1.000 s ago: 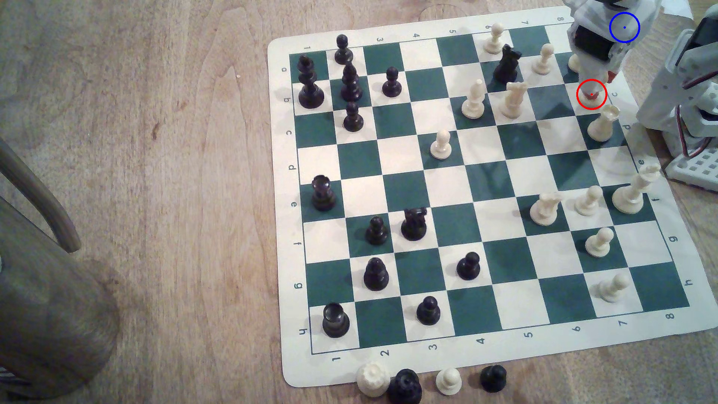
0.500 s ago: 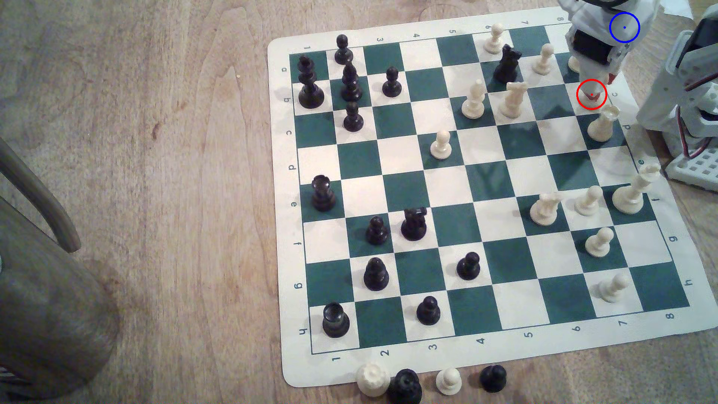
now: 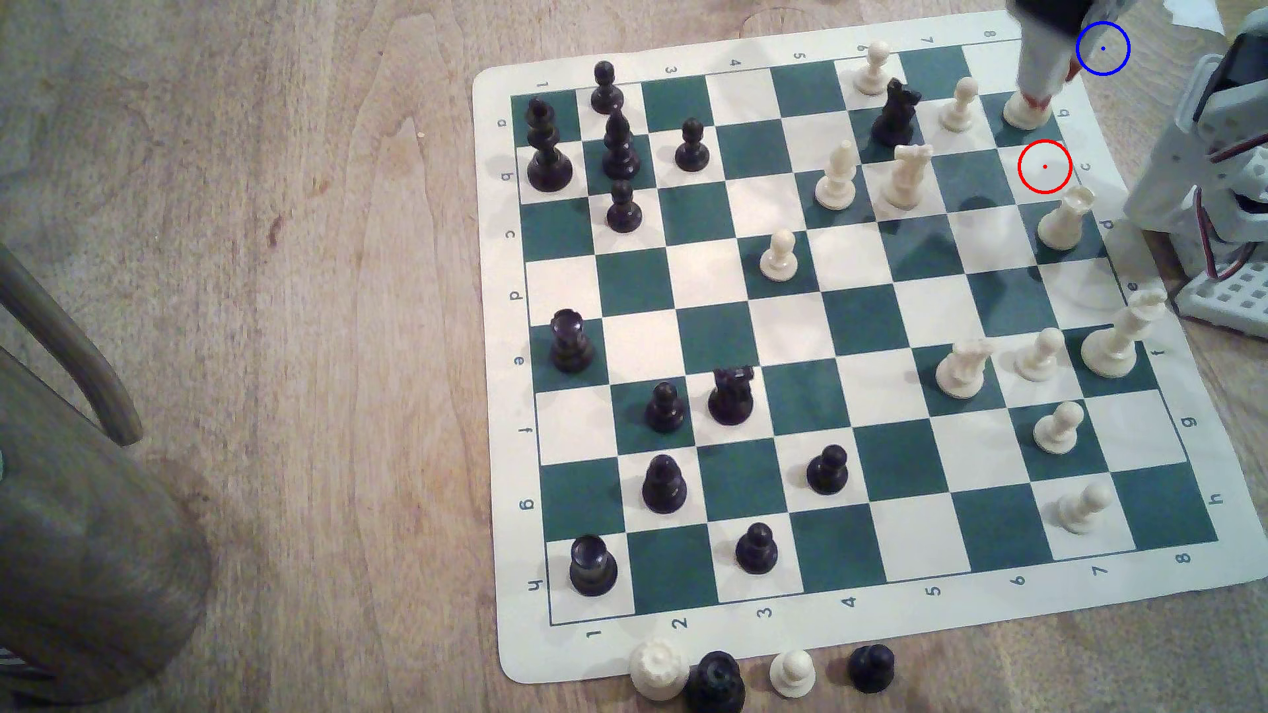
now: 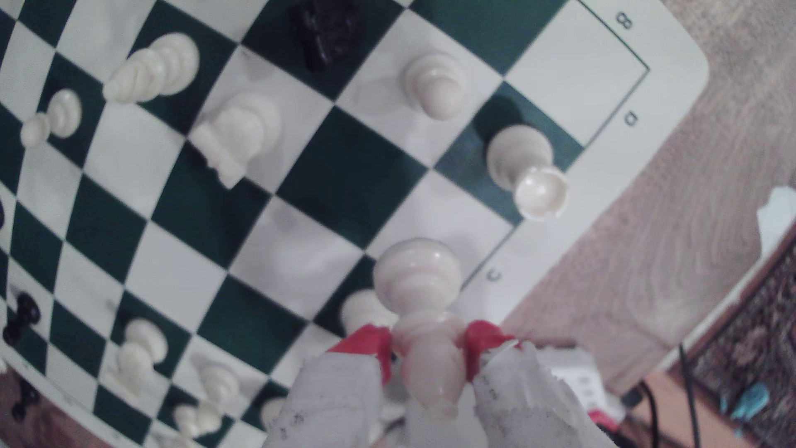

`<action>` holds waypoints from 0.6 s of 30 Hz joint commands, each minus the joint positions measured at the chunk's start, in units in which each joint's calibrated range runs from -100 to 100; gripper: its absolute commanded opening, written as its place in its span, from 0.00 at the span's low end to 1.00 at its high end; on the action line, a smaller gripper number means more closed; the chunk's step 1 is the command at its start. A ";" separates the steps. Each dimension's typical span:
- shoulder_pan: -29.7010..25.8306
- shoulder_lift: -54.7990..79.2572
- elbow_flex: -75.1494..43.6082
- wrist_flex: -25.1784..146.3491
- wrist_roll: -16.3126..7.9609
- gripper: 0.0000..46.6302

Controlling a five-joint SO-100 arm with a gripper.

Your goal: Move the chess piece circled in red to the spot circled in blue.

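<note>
The cream bishop point(image 4: 424, 327) is clamped at its neck between my gripper's point(image 4: 428, 349) red fingertips point(image 4: 370, 344) and hangs clear above the board's edge near the "c" label. In the exterior view my gripper point(image 3: 1037, 101) hovers over the far right corner of the chess board point(image 3: 858, 322). A cream base point(image 3: 1025, 115) shows just under its tips; I cannot tell whether it is the held piece or one standing there. The red ring point(image 3: 1044, 166) encloses a bare white square. The blue ring point(image 3: 1102, 48) lies on wood just right of the gripper.
A cream rook point(image 3: 1062, 219) stands just in front of the red ring, and a cream pawn point(image 3: 959, 104) and a black knight point(image 3: 895, 113) stand left of the gripper. The arm's white base point(image 3: 1221, 206) fills the exterior view's right edge. Several captured pieces point(image 3: 755, 675) line the board's near edge.
My gripper has risen out of the red ring and moved toward the far corner with the bishop in it. The ringed square is now bare.
</note>
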 commanded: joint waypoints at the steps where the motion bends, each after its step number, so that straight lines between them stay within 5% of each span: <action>1: 5.21 -0.16 -10.24 2.15 1.71 0.01; 6: 14.83 4.17 -13.51 2.97 5.37 0.01; 18: 27.26 12.92 -11.97 -1.29 10.06 0.01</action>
